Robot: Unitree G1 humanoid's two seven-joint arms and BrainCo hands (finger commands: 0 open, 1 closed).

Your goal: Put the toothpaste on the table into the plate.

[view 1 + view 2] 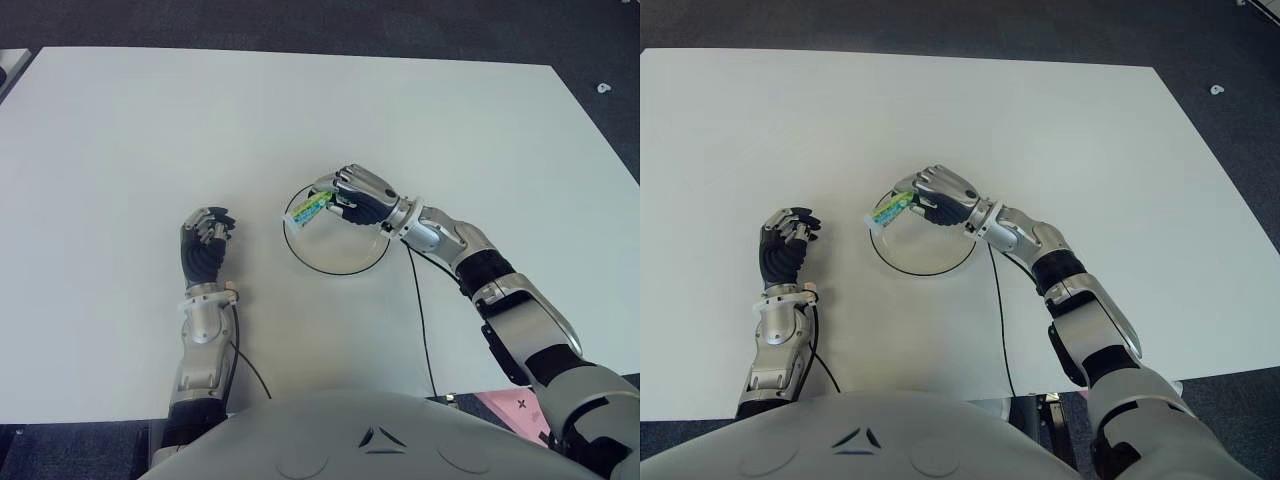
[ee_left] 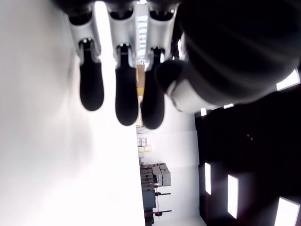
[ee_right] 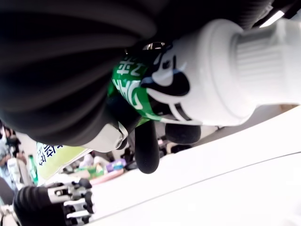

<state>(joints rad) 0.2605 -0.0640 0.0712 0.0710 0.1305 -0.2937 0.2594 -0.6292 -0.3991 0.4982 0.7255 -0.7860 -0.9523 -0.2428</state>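
Toothpaste (image 1: 311, 209) tube, green-yellow, white-capped, in right hand (image 1: 362, 196), over plate (image 1: 335, 262)

Close in on the right hand (image 3: 84, 75): dark fingers (image 3: 146, 146) wrapped around the toothpaste (image 3: 207, 80), a white and green tube with a ribbed white cap. White table (image 3: 225, 188) below, and the other hand (image 3: 56, 202) far off, perhaps with curled fingers.
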